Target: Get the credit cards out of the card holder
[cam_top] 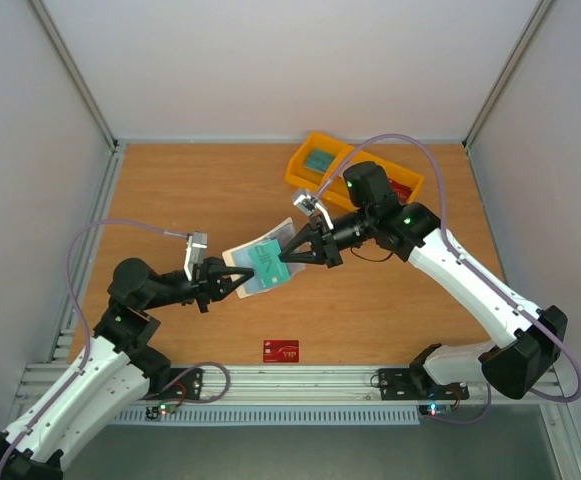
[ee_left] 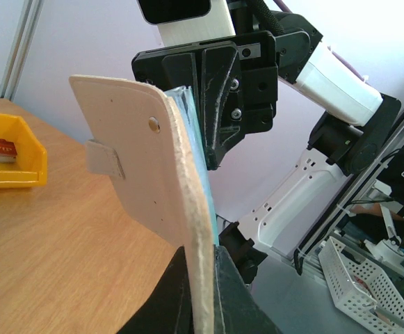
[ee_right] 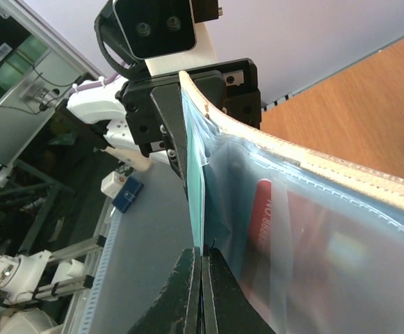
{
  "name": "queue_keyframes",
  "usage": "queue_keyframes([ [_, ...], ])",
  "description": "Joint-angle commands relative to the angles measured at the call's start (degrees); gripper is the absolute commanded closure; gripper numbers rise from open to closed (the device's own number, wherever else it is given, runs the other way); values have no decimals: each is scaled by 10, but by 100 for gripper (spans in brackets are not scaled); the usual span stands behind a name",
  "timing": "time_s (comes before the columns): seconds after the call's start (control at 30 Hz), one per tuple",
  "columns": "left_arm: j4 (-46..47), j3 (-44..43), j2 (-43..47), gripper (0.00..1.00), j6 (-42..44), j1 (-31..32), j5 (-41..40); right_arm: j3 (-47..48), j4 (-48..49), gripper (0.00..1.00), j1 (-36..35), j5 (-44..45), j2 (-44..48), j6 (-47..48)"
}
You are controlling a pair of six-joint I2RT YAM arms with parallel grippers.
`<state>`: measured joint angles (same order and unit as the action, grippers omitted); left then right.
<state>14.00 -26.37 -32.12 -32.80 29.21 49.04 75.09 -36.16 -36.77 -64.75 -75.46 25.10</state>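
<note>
Right wrist: card holder (ee_right: 341, 174), clamped in left gripper (cam_top: 236, 282), has a red card (ee_right: 263, 223) inside; right gripper (ee_right: 200, 254) pinches its teal card (ee_right: 196, 188).

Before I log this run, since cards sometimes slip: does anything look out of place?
One red card lies alone on the table near its front edge, away from the yellow bin holding other cards. Otherwise nothing: the left gripper clamps the card holder, the right gripper pinches a teal card.
</note>
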Motion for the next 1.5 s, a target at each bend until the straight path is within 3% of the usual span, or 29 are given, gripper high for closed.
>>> queue_keyframes([
  [0.0, 39, 9, 0, 100, 5, 0, -3, -7, 24, 99, -4, -11, 10, -11],
  [0.3, 38, 4, 0, 100, 8, 0, -2, -21, 54, 90, -15, -3, 1, -39],
  [0.43, 36, 4, 0, 100, 9, 0, -2, -28, 61, 98, -15, 2, 13, -37],
  [0.57, 33, 7, 4, 100, 8, 0, -3, -34, 50, 99, -9, 18, 29, -27],
  [0.8, 20, 29, 28, 100, -18, -11, -47, -46, -24, 99, 108, 33, 40, 5],
  [1.0, -23, 44, 55, 100, -34, -28, -104, -58, 77, 99, 167, 55, 37, -94],
  [1.1, -50, 50, 74, 100, -36, -45, -145, -45, 169, 99, 183, 173, 0, -252],
  [1.33, -118, 66, 138, 100, -27, -78, -236, 14, 340, 99, 181, 573, -181, -620],
  [1.47, -167, 71, 175, 100, -5, -83, -286, 89, 393, 99, 157, 725, -296, -766],
])
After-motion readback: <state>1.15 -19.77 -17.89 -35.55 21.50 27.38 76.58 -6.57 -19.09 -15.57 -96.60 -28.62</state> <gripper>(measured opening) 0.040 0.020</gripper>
